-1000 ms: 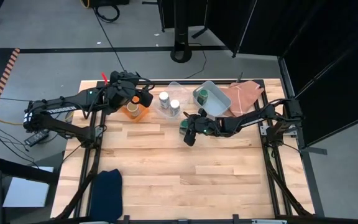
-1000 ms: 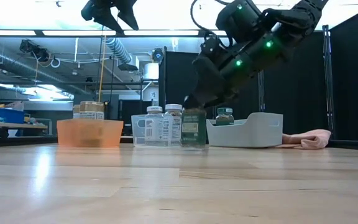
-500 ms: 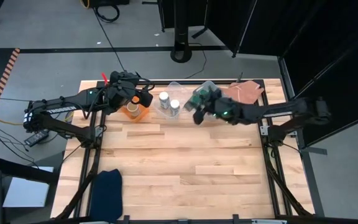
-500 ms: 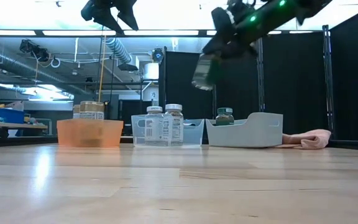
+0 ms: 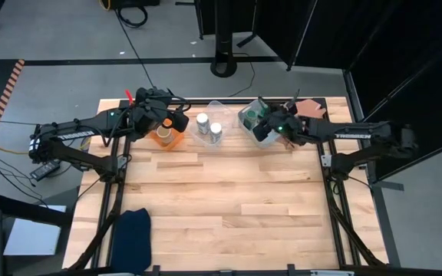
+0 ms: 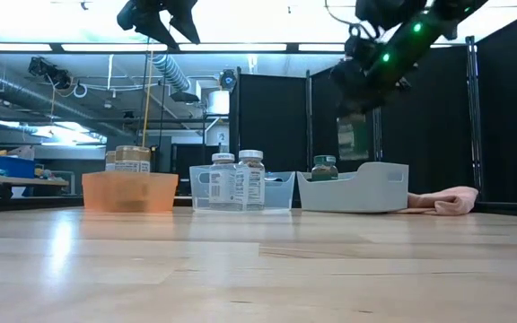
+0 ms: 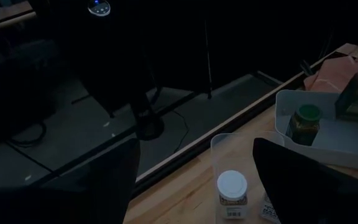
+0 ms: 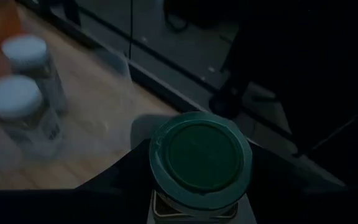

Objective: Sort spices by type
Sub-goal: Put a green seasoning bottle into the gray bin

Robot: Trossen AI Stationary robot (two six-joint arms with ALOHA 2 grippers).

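Observation:
My right gripper (image 5: 263, 124) is shut on a green-lidded spice jar (image 6: 354, 136) and holds it in the air over the grey-blue tray (image 6: 366, 191). A second green-lidded jar (image 6: 323, 167) stands on its base in that tray. Two white-lidded jars (image 5: 202, 120) (image 5: 216, 130) stand in the clear tray (image 6: 281, 190). A tan-topped jar (image 5: 162, 136) stands in the orange tray (image 6: 130, 191). My left gripper (image 5: 171, 119) hovers open, high above the orange tray, touching nothing. My right gripper pinches the green-lidded jar by its body just under the lid (image 8: 197, 208), one finger (image 8: 114, 186) on each side. The lid (image 8: 201, 158) faces the wrist camera. The fingers come from above, slanting. The jar hangs roughly upright, lifted clear above the grey-blue tray.
A pink cloth (image 5: 305, 115) lies by the table's far right corner, beside the grey-blue tray. A dark blue cloth (image 5: 133, 228) lies at the near left edge. The three trays stand in a row along the far edge; bare wood spreads toward the near side.
My right gripper, shut on the green-lidded jar, has lifted it off the middle of the table and carried it up and toward the far right, ending over the grey-blue tray. The jar tilted on the way and now hangs nearly upright.

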